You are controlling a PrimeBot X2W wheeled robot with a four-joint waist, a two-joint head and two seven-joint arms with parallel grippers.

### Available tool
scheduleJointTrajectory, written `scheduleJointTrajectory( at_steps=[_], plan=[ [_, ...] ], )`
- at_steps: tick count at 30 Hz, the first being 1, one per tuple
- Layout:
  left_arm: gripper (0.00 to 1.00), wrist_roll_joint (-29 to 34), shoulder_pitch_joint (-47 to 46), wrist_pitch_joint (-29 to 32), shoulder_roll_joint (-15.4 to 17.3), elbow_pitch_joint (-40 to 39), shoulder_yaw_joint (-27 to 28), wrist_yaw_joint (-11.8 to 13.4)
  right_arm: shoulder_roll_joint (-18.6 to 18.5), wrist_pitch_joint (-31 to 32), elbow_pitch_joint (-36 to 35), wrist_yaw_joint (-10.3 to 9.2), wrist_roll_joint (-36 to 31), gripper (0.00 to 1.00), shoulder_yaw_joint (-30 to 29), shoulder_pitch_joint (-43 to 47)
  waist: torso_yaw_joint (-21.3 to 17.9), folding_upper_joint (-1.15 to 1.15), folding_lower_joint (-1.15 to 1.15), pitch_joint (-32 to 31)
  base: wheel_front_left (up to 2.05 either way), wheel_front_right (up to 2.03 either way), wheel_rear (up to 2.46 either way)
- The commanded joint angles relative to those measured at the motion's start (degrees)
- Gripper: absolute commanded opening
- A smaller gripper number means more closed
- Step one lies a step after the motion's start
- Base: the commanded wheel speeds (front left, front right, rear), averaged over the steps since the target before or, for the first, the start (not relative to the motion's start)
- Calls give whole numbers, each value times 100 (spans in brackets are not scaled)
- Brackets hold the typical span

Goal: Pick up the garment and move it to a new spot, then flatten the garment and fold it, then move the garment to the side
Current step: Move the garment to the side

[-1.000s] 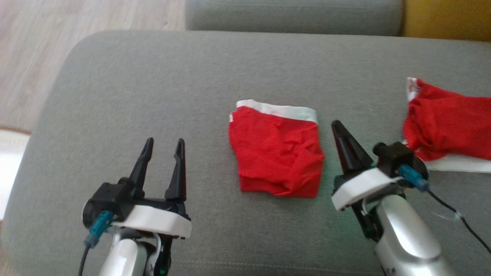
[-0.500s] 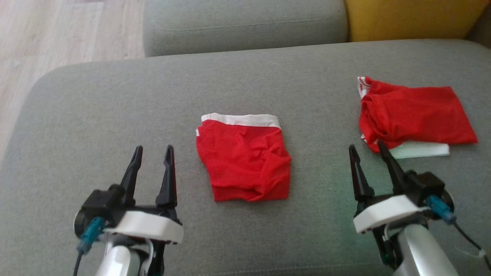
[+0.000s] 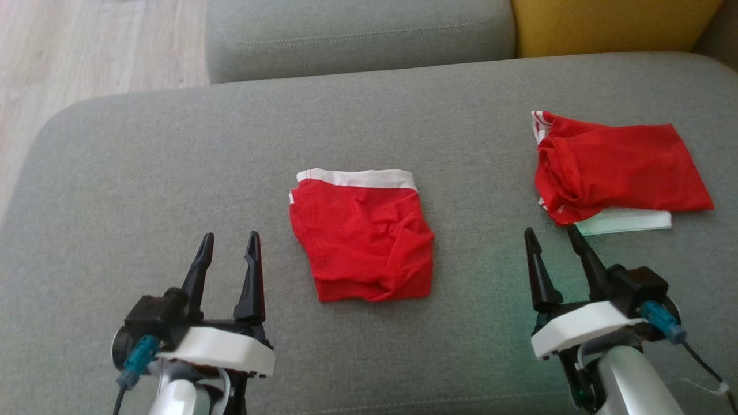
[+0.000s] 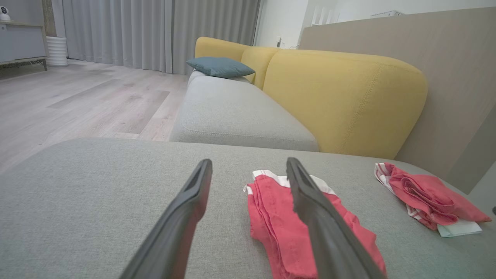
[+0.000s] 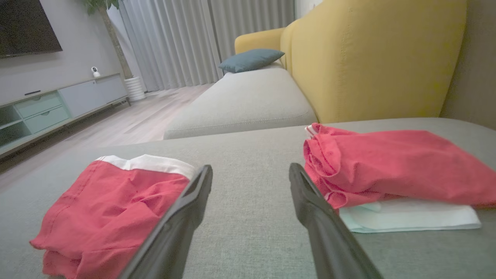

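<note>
Grey sofa seat (image 3: 173, 173) is taking up most of the head view. The garment (image 3: 360, 242) is lying on it, folded into a rough square with the white band at the far edge. It's sitting well apart from the pile (image 3: 617, 167), off to the pile's left. The right gripper (image 3: 549, 229) is hovering near the pile's front corner, fingers apart and holding nothing. The left gripper (image 3: 230, 234) is hanging further from the pile than the garment is, also spread and empty.

Left wrist view: one finger is crossing in front of the garment, and several stacked layers are showing along its edge. The pile is lying well off beyond it.

Right wrist view: the gap between the fingers is pointing at bare seat between the garment and the pile, with the pile closer.

So I'm guessing the fold is done and the move to the side is what's coming. My two cents: the right gripper should be coming in low at the garment edge facing the pile. It should be pinching through every layer, not just the top one, or the fold will be flopping open on the lift. Keeping it low and setting it down beside the pile, not dragging it, is looking like the safer bet. The cloth is looking thin and slippery.
</note>
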Motion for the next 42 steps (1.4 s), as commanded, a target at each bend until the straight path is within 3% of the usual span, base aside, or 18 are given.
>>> scheduleJointTrajectory(
  at_steps=[1, 11, 21, 42],
  plan=[
    [100, -39, -251, -69, 15, -185, 154, -8, 12, 55, -175, 21, 60, 100, 153, -165, 40, 0, 0, 36, 0, 0, 0],
    [100, -59, -473, -69, 15, -164, -85, -44, 12, 671, -12, 21, 209, 100, 453, -683, 509, 0, 0, 432, 0, 0, 0],
    [100, -21, -612, -69, 15, -82, -264, -37, 12, 859, 741, 21, 418, 100, 634, -1091, 982, 0, 0, 626, 0, 0, 0],
    [100, -108, -738, -69, 15, -104, -415, 39, 12, 1168, 1829, 21, 449, 100, 681, -1680, 1411, 0, 0, 927, 0, 0, 0]
  ],
)
